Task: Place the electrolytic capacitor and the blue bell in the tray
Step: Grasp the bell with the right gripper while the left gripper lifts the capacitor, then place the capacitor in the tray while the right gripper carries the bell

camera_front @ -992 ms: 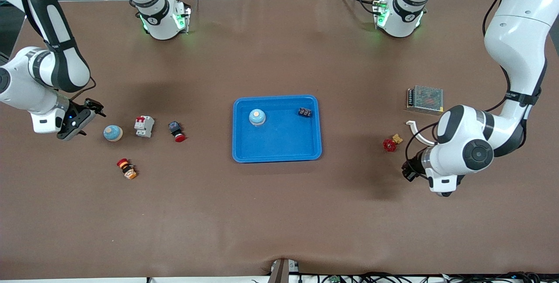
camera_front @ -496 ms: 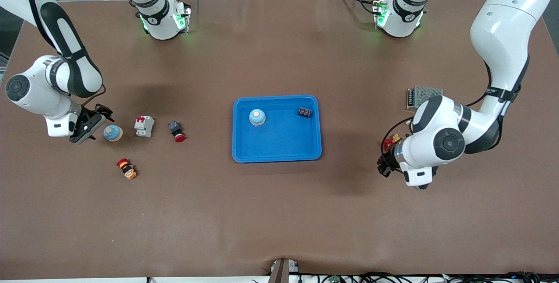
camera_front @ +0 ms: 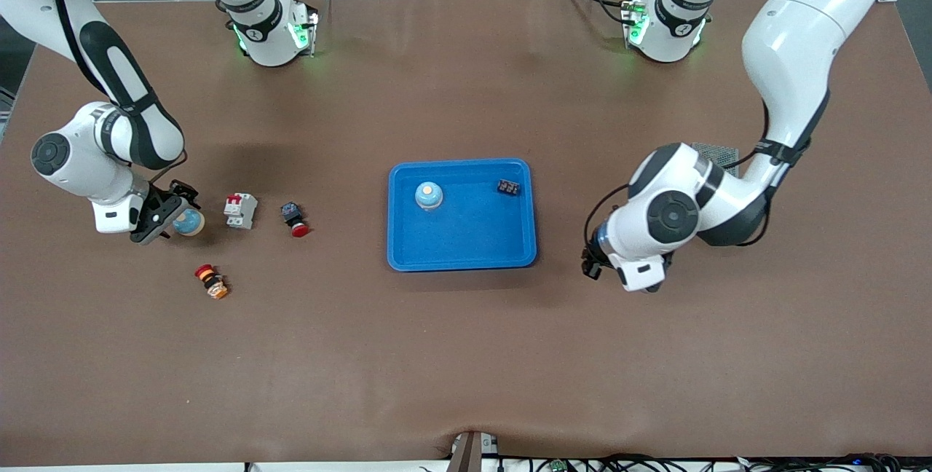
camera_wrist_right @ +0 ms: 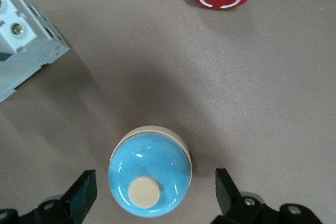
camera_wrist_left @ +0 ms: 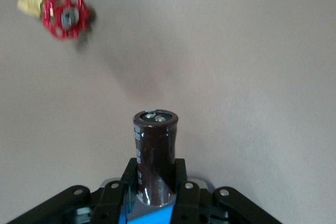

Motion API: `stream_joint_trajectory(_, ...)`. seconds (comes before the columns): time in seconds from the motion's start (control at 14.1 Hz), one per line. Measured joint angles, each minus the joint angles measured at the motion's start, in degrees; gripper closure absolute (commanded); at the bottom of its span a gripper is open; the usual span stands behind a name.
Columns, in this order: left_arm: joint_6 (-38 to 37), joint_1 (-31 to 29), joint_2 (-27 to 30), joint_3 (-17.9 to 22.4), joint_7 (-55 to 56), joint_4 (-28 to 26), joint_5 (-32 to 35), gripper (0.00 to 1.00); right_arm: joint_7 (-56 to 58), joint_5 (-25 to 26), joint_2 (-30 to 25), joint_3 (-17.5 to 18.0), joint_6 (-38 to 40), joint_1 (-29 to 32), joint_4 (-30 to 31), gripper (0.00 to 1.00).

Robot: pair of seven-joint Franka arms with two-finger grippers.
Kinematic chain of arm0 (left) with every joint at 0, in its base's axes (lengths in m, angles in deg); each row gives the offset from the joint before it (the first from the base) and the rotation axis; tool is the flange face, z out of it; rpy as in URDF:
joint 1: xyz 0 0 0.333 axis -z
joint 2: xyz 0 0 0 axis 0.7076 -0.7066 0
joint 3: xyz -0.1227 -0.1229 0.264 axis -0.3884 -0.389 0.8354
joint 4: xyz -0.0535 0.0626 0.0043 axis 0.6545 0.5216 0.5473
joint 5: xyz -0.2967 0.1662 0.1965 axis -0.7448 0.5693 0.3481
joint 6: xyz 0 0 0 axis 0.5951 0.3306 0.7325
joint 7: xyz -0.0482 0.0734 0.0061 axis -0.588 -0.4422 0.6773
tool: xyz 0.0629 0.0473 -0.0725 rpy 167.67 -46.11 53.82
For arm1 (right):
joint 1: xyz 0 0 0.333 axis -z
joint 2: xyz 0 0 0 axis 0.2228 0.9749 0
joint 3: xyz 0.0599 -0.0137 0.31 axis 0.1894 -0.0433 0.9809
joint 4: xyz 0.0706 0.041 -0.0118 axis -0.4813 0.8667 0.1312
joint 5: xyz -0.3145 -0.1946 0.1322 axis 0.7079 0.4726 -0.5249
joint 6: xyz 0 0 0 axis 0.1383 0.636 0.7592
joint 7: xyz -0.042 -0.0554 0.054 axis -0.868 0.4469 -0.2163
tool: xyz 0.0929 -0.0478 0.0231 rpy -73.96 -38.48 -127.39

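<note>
The blue tray (camera_front: 462, 248) lies mid-table. A blue bell (camera_front: 429, 195) and a small black part (camera_front: 508, 186) lie in it. A second blue bell (camera_front: 189, 222) with a cream button stands on the table toward the right arm's end. My right gripper (camera_front: 164, 218) is open over it. In the right wrist view the bell (camera_wrist_right: 149, 178) sits between the spread fingertips (camera_wrist_right: 83, 195) of my right gripper (camera_wrist_right: 155, 195), untouched. My left gripper (camera_front: 592, 265) is over bare table beside the tray. In the left wrist view my left gripper (camera_wrist_left: 156, 179) is shut on a dark brown electrolytic capacitor (camera_wrist_left: 155, 150).
A white circuit breaker (camera_front: 240, 210), a red-capped push button (camera_front: 294, 219) and a red and orange button (camera_front: 211, 281) lie near the second bell. A red-handled valve (camera_wrist_left: 65, 14) lies on the table by the left gripper. A metal mesh box (camera_front: 719, 151) peeks out under the left arm.
My left arm has carried the capacitor toward the tray, covering the red valve in the front view. My right gripper has moved onto the bell on the table.
</note>
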Motion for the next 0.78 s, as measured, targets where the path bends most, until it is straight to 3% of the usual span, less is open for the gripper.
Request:
stream_joint_trajectory(0.5,3.6,7.4,-1.0,0.2,11.9,-0.2,0.0,1.00,0.0,0.0,1.3,0.0,-1.2,0.0,0.0,0.00)
stream_joint_trajectory(0.57,4.6,8.4,-1.4,0.2,13.2,-0.3,0.0,1.00,0.0,0.0,1.3,0.0,-1.2,0.0,0.0,0.03)
stream_joint_trajectory(0.78,7.0,11.6,-2.1,1.1,15.0,-0.4,0.0,1.00,0.0,0.0,1.3,0.0,-1.2,0.0,0.0,0.30)
